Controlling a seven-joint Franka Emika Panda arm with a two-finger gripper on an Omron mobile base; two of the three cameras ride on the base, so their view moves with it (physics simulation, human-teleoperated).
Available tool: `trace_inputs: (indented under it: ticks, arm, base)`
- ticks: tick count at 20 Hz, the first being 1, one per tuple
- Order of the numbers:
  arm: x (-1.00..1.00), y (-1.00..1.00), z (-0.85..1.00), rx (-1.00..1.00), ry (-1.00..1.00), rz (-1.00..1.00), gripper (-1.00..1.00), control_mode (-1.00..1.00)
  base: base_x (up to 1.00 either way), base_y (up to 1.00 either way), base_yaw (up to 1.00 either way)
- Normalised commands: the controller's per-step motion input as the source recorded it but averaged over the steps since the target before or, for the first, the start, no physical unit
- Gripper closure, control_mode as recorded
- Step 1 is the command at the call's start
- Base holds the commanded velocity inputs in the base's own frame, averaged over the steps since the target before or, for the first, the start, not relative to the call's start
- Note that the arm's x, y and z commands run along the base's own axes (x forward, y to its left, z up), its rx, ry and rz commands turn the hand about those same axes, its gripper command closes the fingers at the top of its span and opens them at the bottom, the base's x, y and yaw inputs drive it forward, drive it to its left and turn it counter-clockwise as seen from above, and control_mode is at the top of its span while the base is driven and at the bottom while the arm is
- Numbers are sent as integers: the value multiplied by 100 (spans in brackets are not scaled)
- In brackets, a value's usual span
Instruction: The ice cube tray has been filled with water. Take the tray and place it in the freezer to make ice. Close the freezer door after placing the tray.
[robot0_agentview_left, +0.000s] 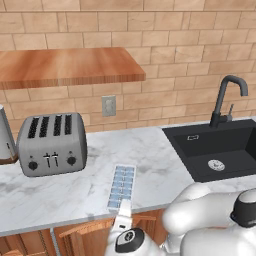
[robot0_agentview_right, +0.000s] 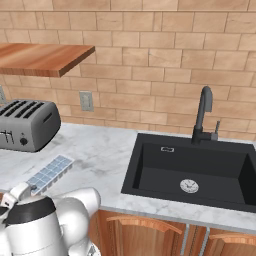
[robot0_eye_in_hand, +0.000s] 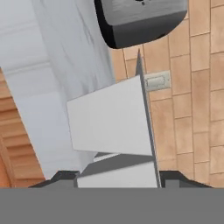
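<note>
The ice cube tray (robot0_agentview_left: 121, 185) (robot0_agentview_right: 50, 172) is held in the air above the marble counter (robot0_agentview_left: 150, 165) near its front edge, long axis pointing toward the wall. Its cells show pale blue water (robot0_agentview_left: 123, 179). My gripper (robot0_agentview_left: 122, 206) (robot0_agentview_right: 22, 192) is at the tray's near short end, coming in low from the counter edge. In the hand view the tray (robot0_eye_in_hand: 111, 122) runs away from the camera, seen end-on. It sits between the two dark fingertips (robot0_eye_in_hand: 61, 177), which press on its sides, so my gripper (robot0_eye_in_hand: 117, 179) is shut on it. The freezer and its door are out of view.
A grey four-slot toaster (robot0_agentview_left: 51, 144) (robot0_agentview_right: 25, 125) stands behind and left of the tray. The black sink (robot0_agentview_left: 220, 150) (robot0_agentview_right: 192, 172) with its faucet (robot0_agentview_left: 225, 100) is to the right. A wooden shelf (robot0_agentview_left: 65, 67) hangs over the toaster. Wooden cabinet doors (robot0_agentview_right: 150, 232) run under the counter.
</note>
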Motion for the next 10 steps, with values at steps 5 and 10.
trace_inputs:
  ticks: [5,10]
  arm:
    - [-25,1,22,0,-20,0,100,-100]
    - [-26,7,59,0,-14,0,100,-100]
  base:
    - [0,0,0]
    - [0,0,0]
